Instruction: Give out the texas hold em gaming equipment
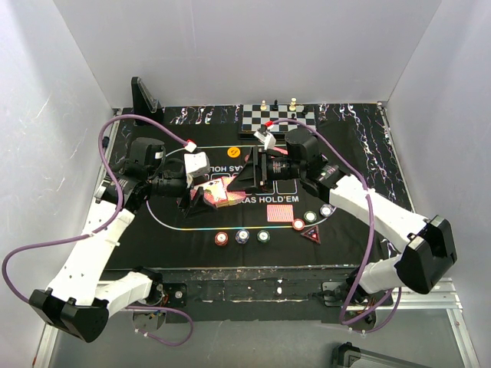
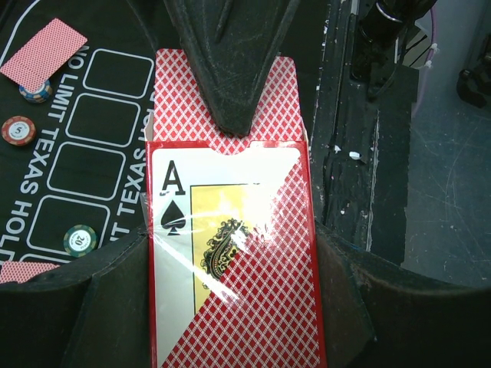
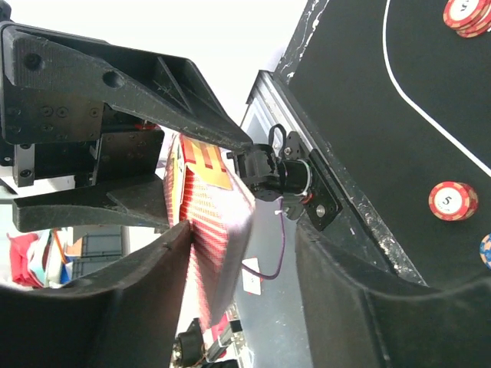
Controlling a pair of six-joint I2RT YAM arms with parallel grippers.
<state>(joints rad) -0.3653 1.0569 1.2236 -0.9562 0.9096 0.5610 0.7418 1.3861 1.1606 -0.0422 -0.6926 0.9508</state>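
Observation:
My left gripper [image 2: 230, 244] is shut on a red-patterned card box [image 2: 253, 307] with an ace of spades on its face, held over the mat's middle [image 1: 219, 193]. The box's open end [image 2: 268, 100] points at my right gripper [image 1: 244, 180]. In the right wrist view that gripper [image 3: 244, 230] stands open around the box's end [image 3: 205, 211]: one finger touches it, the other is well apart. Poker chips [image 1: 242, 236] lie in a row near the mat's front edge, with more chips [image 1: 310, 217], a loose card [image 1: 280, 212] and the dark red triangular marker [image 1: 311, 234] at the right.
The black Texas Hold'em mat [image 1: 176, 222] covers the table. A chessboard [image 1: 278, 119] with pieces sits at the back. A black stand [image 1: 144, 96] rises at the back left. An orange chip [image 1: 235, 152] lies behind the grippers. White walls enclose three sides.

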